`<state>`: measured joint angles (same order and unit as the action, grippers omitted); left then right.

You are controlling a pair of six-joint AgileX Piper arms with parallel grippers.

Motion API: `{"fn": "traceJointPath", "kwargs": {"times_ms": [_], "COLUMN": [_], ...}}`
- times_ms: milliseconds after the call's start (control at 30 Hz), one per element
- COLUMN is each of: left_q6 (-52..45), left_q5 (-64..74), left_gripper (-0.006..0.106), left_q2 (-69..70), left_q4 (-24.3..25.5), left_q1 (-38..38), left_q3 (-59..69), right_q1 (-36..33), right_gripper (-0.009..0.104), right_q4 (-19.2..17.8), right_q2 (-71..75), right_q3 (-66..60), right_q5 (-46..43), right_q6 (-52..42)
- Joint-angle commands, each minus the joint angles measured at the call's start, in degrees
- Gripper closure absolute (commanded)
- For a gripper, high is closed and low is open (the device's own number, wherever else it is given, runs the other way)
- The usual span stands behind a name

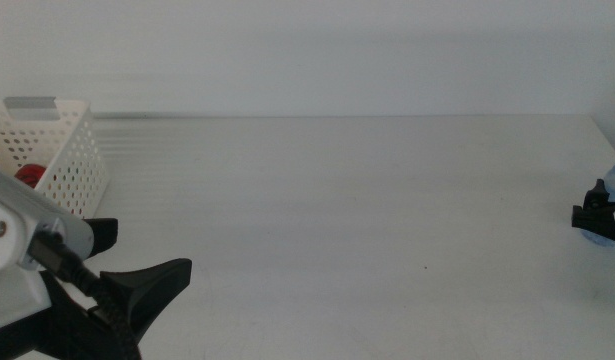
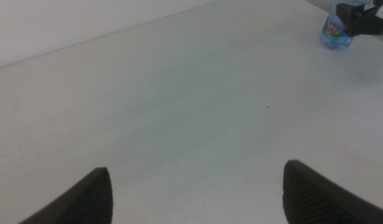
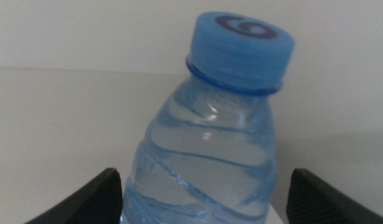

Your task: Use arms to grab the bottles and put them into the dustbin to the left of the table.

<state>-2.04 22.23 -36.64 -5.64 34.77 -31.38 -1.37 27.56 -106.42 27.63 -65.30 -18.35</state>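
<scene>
water bottle (image 3: 210, 155) between right fingers (image 3: 91, 199)

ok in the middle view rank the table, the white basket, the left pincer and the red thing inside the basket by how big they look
1. table, fills most of the picture.
2. left pincer, much nearer the camera.
3. white basket, cut by the picture's edge.
4. red thing, a small patch behind the basket's wall.
</scene>
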Motion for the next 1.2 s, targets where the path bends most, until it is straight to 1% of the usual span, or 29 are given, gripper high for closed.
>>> {"fn": "traceJointPath", "kwargs": {"times_ms": [0, 200, 300, 400, 467, 500, 600, 700, 733, 767, 800, 867, 967, 1067, 1100, 1133, 1167], "left_q6": [0.66, 0.66, 0.66, 0.66, 0.66, 0.66, 0.66, 0.66, 0.66, 0.66, 0.66, 0.66, 0.61, 0.61, 0.61, 0.61, 0.61], "left_q5": [-4.41, -4.37, -4.45, -4.44, -4.44, -4.44, -4.44, -4.44, -4.44, -4.44, -4.38, -4.38, -4.45, -4.44, -4.44, -4.38, -4.43], "left_gripper": [0.010, 0.010, 0.010, 0.010, 0.010, 0.010, 0.010, 0.010, 0.010, 0.010, 0.010, 0.010, 0.010, 0.010, 0.010, 0.010, 0.010], "left_q2": [0.19, 0.19, 0.19, 0.19, 0.19, 0.19, 0.19, 0.19, 0.19, 0.19, 0.19, 0.19, 0.19, 0.19, 0.19, 0.19, 0.19], "left_q4": [-0.19, -0.19, -0.19, -0.19, -0.19, -0.19, -0.19, -0.19, -0.19, -0.19, -0.19, -0.19, -0.19, -0.19, -0.19, -0.19, -0.19], "left_q1": [0.44, 0.44, 0.44, 0.44, 0.44, 0.44, 0.44, 0.44, 0.44, 0.44, 0.44, 0.44, 0.44, 0.44, 0.44, 0.44, 0.44], "left_q3": [-1.60, -1.60, -1.60, -1.60, -1.60, -1.60, -1.60, -1.60, -1.60, -1.60, -1.60, -1.60, -1.60, -1.60, -1.60, -1.60, -1.60], "right_q1": [0.81, 1.07, 1.07, 1.07, 1.07, 1.07, 1.07, 1.07, 1.01, 0.96, 0.80, -0.01, -2.71, -6.95, -7.94, -10.08, -11.92], "right_gripper": [0.005, 0.005, 0.005, 0.011, 0.022, 0.030, 0.060, 0.094, 0.095, 0.095, 0.095, 0.095, 0.095, 0.095, 0.095, 0.095, 0.095], "right_q4": [-0.05, -0.99, -0.85, -0.66, -0.66, -0.66, -0.66, -1.26, -2.12, -3.45, -6.09, -12.59, -24.37, -33.20, -34.84, -38.39, -41.05], "right_q2": [1.05, -1.27, -2.34, -3.26, -3.57, -3.57, -3.57, -3.57, -3.39, -3.25, -2.80, -1.59, 1.45, 4.38, 4.83, 5.50, 5.85], "right_q3": [1.89, 4.34, 5.14, 5.39, 5.46, 5.46, 5.46, 5.46, 5.46, 5.46, 5.46, 5.62, 7.47, 11.38, 12.67, 14.76, 16.24], "right_q5": [-8.09, -8.14, -8.14, -8.24, -8.04, -8.04, -8.10, -8.10, -7.92, -7.65, -7.51, -7.02, -4.64, 0.07, 1.94, 3.89, 5.84], "right_q6": [-0.38, -0.38, -0.52, -1.10, -1.56, -1.63, -1.15, 1.92, 3.99, 5.18, 6.47, 7.79, 8.63, 12.51, 14.31, 16.98, 19.86]}}
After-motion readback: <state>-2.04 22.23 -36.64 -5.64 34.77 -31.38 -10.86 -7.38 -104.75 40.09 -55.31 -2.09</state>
